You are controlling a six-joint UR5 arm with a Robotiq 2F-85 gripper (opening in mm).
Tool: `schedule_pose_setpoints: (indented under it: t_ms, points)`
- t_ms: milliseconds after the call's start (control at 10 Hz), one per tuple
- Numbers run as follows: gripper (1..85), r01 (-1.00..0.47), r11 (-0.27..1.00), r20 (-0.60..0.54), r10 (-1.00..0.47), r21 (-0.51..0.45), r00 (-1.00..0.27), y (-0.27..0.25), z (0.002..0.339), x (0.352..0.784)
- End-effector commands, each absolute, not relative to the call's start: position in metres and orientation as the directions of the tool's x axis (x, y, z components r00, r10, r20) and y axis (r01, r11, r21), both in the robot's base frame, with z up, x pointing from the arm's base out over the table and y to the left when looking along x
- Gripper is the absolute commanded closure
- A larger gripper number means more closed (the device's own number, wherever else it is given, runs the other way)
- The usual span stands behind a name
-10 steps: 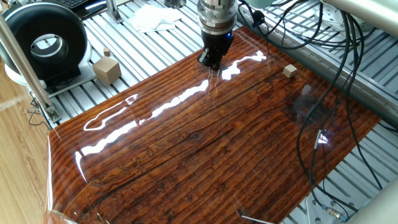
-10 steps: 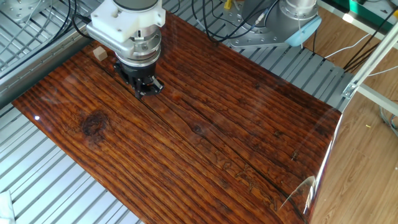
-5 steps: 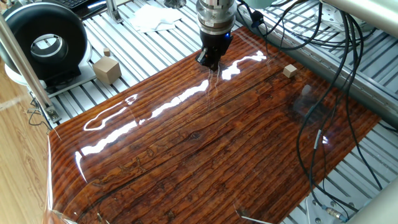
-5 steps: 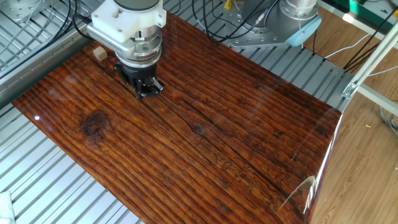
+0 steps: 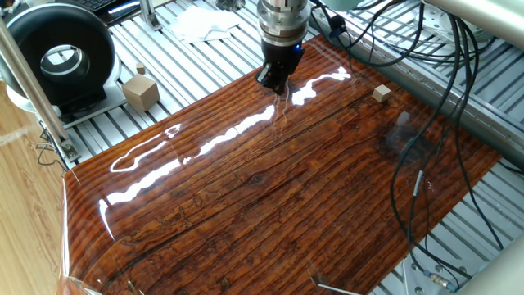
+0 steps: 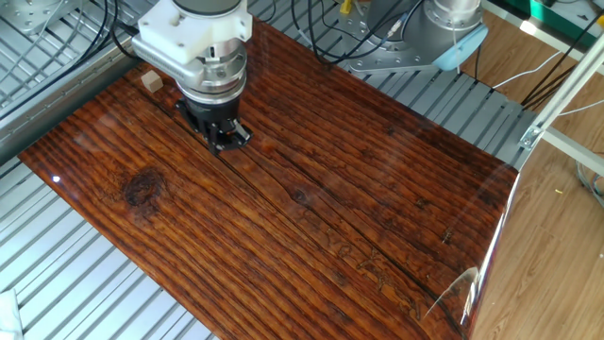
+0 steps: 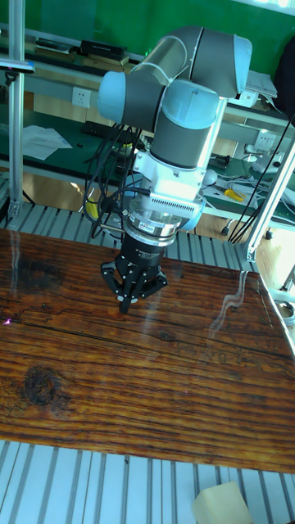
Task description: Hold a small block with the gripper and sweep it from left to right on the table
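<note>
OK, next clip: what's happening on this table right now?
One robot arm has its gripper well above the brown table, near its far edge, fingers drawn close together. The small block lies loose on the table, well apart from the gripper, so it is not picked up yet. A bigger cube sits off the board.

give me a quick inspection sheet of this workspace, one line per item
surface: glossy reddish-brown table with wood grain, strong glare streaks, lying on a slatted aluminium frame.
job's things: small block lies loose on the table near its far edge, apart from the hand.
clutter: larger tan cube, a tiny block by it and a white cloth, all on the frame.
hand: hand points down, tips well above the table and drawn together; no block seen in it.
cables: black cables hang over the table's right part.
surroundings: black round device at left; green backdrop in the tall view.
</note>
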State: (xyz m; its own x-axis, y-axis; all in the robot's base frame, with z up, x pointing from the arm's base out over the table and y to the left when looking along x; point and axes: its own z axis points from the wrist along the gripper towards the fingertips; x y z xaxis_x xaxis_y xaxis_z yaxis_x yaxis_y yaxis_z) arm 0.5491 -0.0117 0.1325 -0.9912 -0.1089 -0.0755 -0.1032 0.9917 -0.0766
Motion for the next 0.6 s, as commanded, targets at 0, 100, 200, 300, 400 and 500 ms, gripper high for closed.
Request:
schedule_pose_setpoints:
  t_ms: [0, 100, 200, 300, 400, 500]
  points:
    - [84.7, -0.113, 0.994, -0.09, -0.113, -0.012, -0.989, 0.005, 0.133, 0.551]
    - [84.7, -0.119, 0.993, -0.078, -0.117, 0.021, -0.99, 0.013, 0.133, 0.547]
    - [84.7, -0.133, 0.991, -0.065, -0.132, 0.011, -0.989, 0.01, 0.133, 0.544]
    - [84.7, -0.148, 0.989, -0.054, -0.148, -0.004, -0.988, 0.006, 0.133, 0.542]
    - [84.7, -0.145, 0.989, -0.036, -0.145, 0.0, -0.989, 0.007, 0.132, 0.537]
    - [84.7, -0.135, 0.991, -0.015, -0.135, -0.003, -0.991, 0.005, 0.132, 0.532]
